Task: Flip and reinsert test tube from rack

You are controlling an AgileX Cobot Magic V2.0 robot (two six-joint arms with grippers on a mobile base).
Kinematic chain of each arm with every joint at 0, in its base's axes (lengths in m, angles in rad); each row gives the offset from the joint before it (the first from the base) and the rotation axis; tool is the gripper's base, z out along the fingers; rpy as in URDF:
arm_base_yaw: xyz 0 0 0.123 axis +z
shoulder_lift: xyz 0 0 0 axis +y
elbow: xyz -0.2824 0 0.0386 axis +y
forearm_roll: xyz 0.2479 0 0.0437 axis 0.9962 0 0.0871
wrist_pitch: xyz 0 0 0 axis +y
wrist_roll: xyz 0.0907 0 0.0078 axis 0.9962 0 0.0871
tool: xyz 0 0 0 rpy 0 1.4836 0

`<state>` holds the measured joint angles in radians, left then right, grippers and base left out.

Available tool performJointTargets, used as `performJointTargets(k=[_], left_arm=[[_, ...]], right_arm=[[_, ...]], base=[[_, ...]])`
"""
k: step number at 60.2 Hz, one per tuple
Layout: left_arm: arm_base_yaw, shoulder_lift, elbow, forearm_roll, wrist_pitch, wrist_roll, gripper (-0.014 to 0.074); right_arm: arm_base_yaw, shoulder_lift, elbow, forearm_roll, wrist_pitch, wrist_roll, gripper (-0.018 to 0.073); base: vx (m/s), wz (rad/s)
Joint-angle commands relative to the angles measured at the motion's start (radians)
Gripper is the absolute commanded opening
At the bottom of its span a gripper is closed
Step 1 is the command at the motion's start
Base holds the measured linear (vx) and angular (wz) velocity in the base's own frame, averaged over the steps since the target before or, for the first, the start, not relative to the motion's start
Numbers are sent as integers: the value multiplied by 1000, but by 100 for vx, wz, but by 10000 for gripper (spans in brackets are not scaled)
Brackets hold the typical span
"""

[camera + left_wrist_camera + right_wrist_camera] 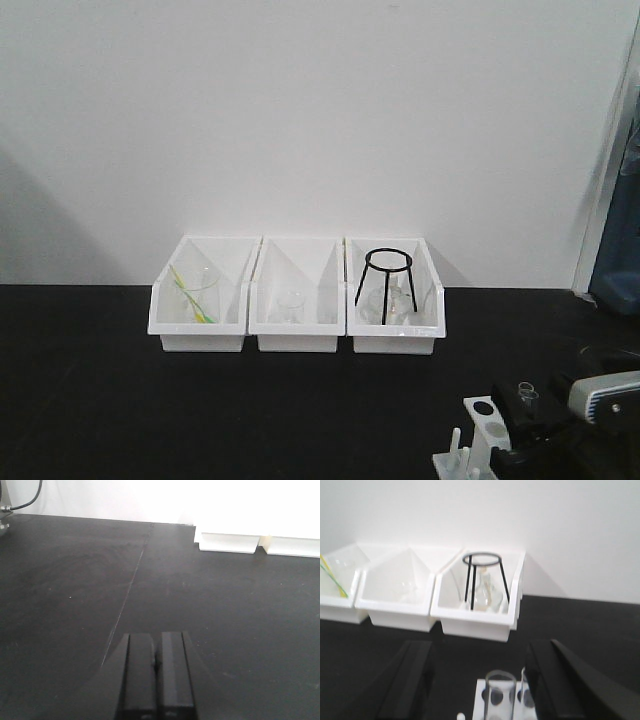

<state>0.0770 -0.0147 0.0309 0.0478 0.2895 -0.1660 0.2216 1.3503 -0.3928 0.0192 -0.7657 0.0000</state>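
Observation:
The white rack (484,699) stands low in the right wrist view, its top plate showing dark round holes. A clear test tube (500,696) stands upright in it, open end up. A second tube (525,692) stands close beside the right finger. My right gripper (481,652) is open wide above the rack, with the fingers (410,680) either side of the tubes and touching nothing I can see. In the front view the rack (482,432) with its pegs sits at the bottom right, the tubes (525,393) beside my right gripper (545,442). My left gripper (157,665) is shut and empty over bare black table.
Three white bins (296,340) line the back wall: the left holds a beaker with a green-yellow stick (192,293), the middle a small glass, the right a black wire tripod (386,285) over a flask. A blue object (618,262) stands at the far right.

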Motion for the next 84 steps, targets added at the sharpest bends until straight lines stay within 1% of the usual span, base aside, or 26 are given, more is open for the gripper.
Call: performJointTargets(k=[1,6,8,13,18,24,30,37,53,60,65,70,79,84], left_arm=[[-7,-13,1,-4,-87,0,-6],[-7,-13,1,-4,-87,0,-6],[-7,-13,1,-4,-87,0,-6],[-7,-13,1,-4,-87,0,-6],[-7,-13,1,-4,-87,0,-6],[-7,-13,1,-4,-87,0,-6],[-7,-13,1,-4,-87,0,-6],[-7,-13,1,-4,-87,0,-6],[-7,-13,1,-4,-87,0,-6],[-7,-13,1,-4,-87,0,-6],[-7,-13,1,-4,-87,0,-6],[-7,-13,1,-4,-87,0,-6],[-7,-13,1,-4,-87,0,-6],[-7,-13,1,-4,-87,0,-6]], right_arm=[[-1,-144,-18,-5,58,0,479],[-1,-255,-28,-5,179,0,479],[-1,-306,-37,-5,261,0,479],[-1,-424,-58,-5,412,0,479],[-1,-505,-63,-5,504,0,479],[-1,-586,-64,-4,576,0,479],[-1,-644,-64,-1,609,0,477],[-1,-682,-64,-1,613,0,477],[2,-694,-64,-3,601,-6,475],[-3,-703,-64,-5,601,-7,452],[-3,-742,-44,-19,592,-22,400],[-21,-826,19,-36,589,-27,305],[-117,-1037,177,-36,599,-27,119],[-155,-1158,256,-39,618,-27,34]], base=[[0,0],[0,0],[0,0],[0,0],[0,0],[0,0],[0,0],[0,0],[0,0],[0,0],[0,0],[0,0],[0,0],[0,0]])
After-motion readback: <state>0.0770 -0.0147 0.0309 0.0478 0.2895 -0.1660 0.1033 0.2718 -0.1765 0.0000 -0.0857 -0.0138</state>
